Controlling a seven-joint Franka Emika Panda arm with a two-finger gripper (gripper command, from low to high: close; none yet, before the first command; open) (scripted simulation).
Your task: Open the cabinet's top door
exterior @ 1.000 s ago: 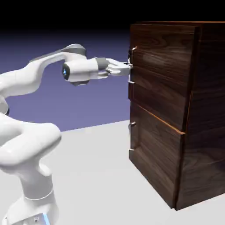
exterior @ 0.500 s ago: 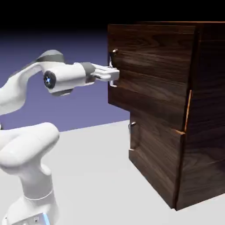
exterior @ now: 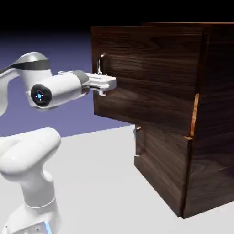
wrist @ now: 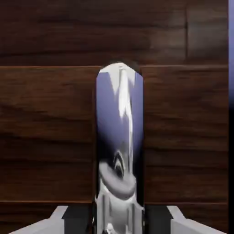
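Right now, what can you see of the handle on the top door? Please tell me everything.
The handle is a slim, shiny, silver-looking bar, smooth enough to mirror the blue backdrop. It stands upright near the free edge of the top door, which is swung partly open. Its upper end curves in to the wood. The gripper is closed on it, one fingertip at each side; in the exterior view the hand hides the handle's middle.

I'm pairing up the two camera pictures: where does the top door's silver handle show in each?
Exterior view: silver bar handle, left of the picture's middle, in its upper half, partly behind the gripper.
Hand view: centre, running down to the bottom edge between the fingertips.
Shared landmark: the top door's dark wood-grain face.
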